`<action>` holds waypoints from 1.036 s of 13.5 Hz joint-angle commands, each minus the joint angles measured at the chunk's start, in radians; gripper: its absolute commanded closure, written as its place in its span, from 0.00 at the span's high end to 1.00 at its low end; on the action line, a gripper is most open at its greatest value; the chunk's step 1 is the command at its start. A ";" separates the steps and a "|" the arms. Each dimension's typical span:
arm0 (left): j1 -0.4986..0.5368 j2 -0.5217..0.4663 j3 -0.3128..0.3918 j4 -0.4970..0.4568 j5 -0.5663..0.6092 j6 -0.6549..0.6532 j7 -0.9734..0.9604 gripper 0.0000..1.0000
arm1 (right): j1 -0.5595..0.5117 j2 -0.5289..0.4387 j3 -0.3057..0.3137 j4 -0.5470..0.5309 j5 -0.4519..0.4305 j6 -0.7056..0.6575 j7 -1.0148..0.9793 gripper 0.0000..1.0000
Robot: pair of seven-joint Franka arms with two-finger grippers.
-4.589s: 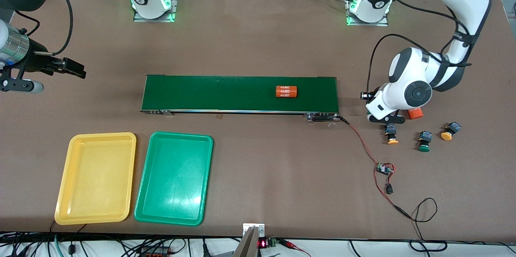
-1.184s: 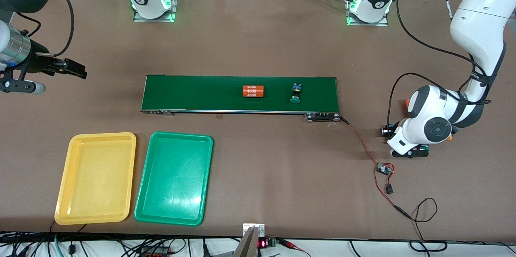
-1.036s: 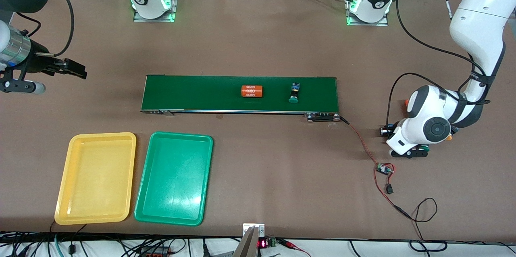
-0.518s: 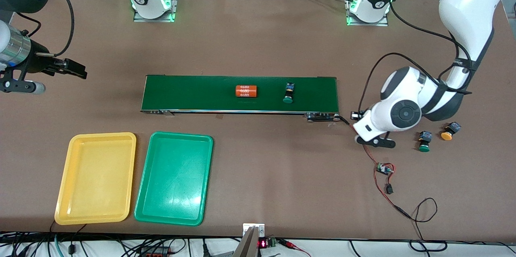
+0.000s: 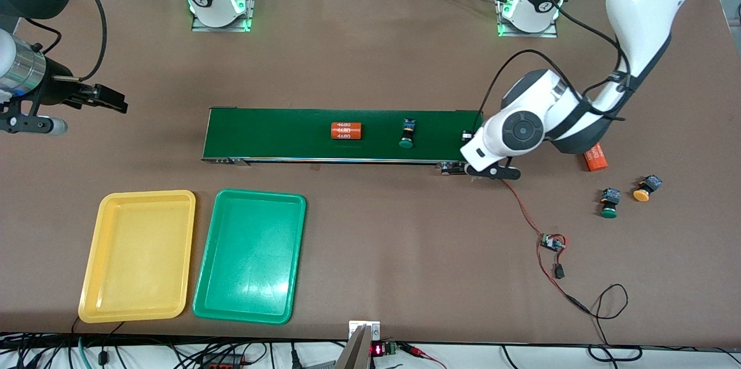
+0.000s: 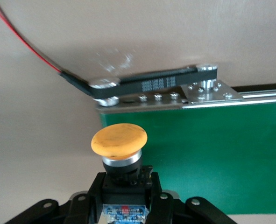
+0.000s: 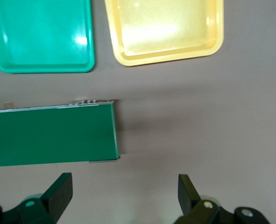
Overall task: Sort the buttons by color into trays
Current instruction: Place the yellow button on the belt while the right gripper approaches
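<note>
My left gripper (image 5: 466,137) hangs over the conveyor's end toward the left arm. It is shut on the black body of a yellow-orange button (image 6: 119,140), cap pointing away from the fingers (image 6: 152,184). A green button (image 5: 407,136) lies on the belt. Another green button (image 5: 608,202) and a yellow-orange button (image 5: 644,188) lie on the table at the left arm's end. The yellow tray (image 5: 139,253) and green tray (image 5: 250,253) sit side by side, nearer the camera than the belt. My right gripper (image 5: 113,101) is open over bare table off the belt's other end.
The dark-green conveyor belt (image 5: 289,134) carries an orange numbered cylinder (image 5: 346,131). A second orange cylinder (image 5: 595,157) lies on the table beside the left arm. A small circuit board (image 5: 551,241) with red and black wires trails from the belt's end.
My left arm has lifted a yellow-orange button off the table and carried it to the belt's end. The cylinder and green button have ridden toward the right arm's end. The right arm is just starting to move.
</note>
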 commanded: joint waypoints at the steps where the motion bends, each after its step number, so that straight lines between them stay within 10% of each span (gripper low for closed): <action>1: 0.013 -0.001 -0.013 -0.051 -0.011 0.054 -0.037 0.31 | 0.024 -0.021 -0.001 -0.030 0.031 0.009 0.013 1.00; 2: 0.004 -0.001 -0.013 -0.050 -0.011 0.054 -0.047 0.42 | 0.045 -0.021 -0.001 -0.030 0.031 0.011 0.015 1.00; 4: 0.003 -0.001 -0.013 -0.045 -0.011 0.051 -0.068 1.00 | 0.115 -0.021 -0.001 -0.036 0.031 0.035 0.120 1.00; 10: 0.013 -0.010 -0.026 0.172 -0.003 -0.089 -0.067 1.00 | 0.300 -0.017 -0.001 -0.129 0.031 0.210 0.311 1.00; 14: 0.032 -0.005 0.095 0.288 0.032 -0.144 0.005 1.00 | 0.300 -0.122 0.002 -0.356 0.029 0.363 0.308 1.00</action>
